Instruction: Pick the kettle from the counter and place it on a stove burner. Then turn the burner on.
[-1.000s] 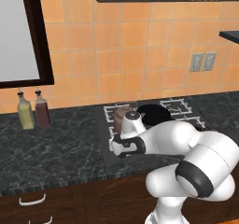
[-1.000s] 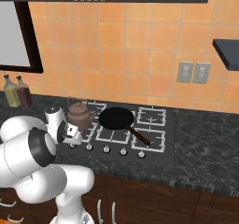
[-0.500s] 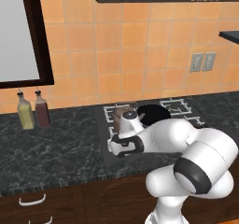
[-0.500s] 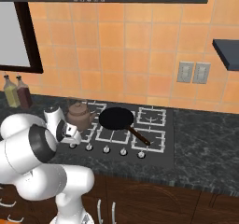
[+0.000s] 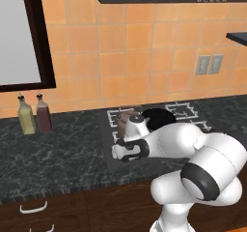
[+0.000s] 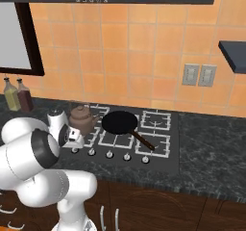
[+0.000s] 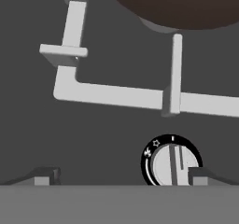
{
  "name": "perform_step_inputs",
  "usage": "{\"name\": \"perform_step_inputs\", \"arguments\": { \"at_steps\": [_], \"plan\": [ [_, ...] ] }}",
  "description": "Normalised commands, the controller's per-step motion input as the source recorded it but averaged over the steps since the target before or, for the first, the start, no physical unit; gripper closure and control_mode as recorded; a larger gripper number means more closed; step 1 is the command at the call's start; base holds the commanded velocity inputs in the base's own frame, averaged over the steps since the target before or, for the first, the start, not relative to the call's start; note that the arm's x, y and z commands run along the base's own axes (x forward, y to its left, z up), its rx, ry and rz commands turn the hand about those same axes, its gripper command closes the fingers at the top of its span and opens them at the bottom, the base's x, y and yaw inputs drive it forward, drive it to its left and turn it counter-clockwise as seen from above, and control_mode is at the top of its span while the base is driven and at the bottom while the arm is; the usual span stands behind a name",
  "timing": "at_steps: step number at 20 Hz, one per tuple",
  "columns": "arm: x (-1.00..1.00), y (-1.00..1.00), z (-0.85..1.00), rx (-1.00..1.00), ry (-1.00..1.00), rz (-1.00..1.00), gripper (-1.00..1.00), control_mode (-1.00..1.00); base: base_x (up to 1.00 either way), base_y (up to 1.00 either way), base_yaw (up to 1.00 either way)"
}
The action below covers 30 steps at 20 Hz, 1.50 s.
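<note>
Jaws stand wide apart, holding nothing, poised over the round grey burner knob [image 7: 173, 163] at 5 o'clock in the hand view — one dark fingertip [image 7: 201, 175] just beside it. At 12 o'clock the small squat brown kettle [image 6: 82, 118] sits on the grey stove grate [image 7: 116, 95], beside the flat black frying pan [image 6: 120, 122] — off the dark marbled surface [image 5: 53, 153]

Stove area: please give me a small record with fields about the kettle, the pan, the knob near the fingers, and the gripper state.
kettle: brown kettle sits on the front left burner grate of the stove
frying pan: black frying pan on the stove, right of the kettle, handle toward the front right
knob: round knob below the grate, close to one finger tip, not gripped
gripper: gripper open, holding nothing, fingers spread wide
bottles: two bottles on the counter, left of the stove
</note>
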Motion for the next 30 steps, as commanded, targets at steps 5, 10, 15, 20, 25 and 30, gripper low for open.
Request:
{"name": "perform_step_inputs", "arguments": {
  "at_steps": [5, 10, 15, 20, 25, 30],
  "plan": [
    [0.0, 0.34, -0.28, 0.0, -0.07, 0.32, -1.0, -1.0, 0.0, 0.0, 0.0],
    [0.0, 0.42, -0.22, -0.06, -0.02, 0.33, -1.0, -1.0, 0.0, 0.0, 0.0],
    [0.0, 0.49, -0.2, -0.12, -0.04, 0.32, -1.0, -1.0, 0.0, 0.0, 0.0],
    [-0.07, 0.54, -0.17, -0.13, -0.05, 0.31, -1.0, -1.0, 0.0, 0.0, 0.0],
    [-0.16, 0.52, -0.18, -0.13, -0.07, 0.31, -1.0, -1.0, 0.0, 0.0, 0.0],
    [-0.17, 0.48, -0.19, -0.13, -0.09, 0.32, -1.0, -1.0, 0.0, 0.0, 0.0]
  ]
}}
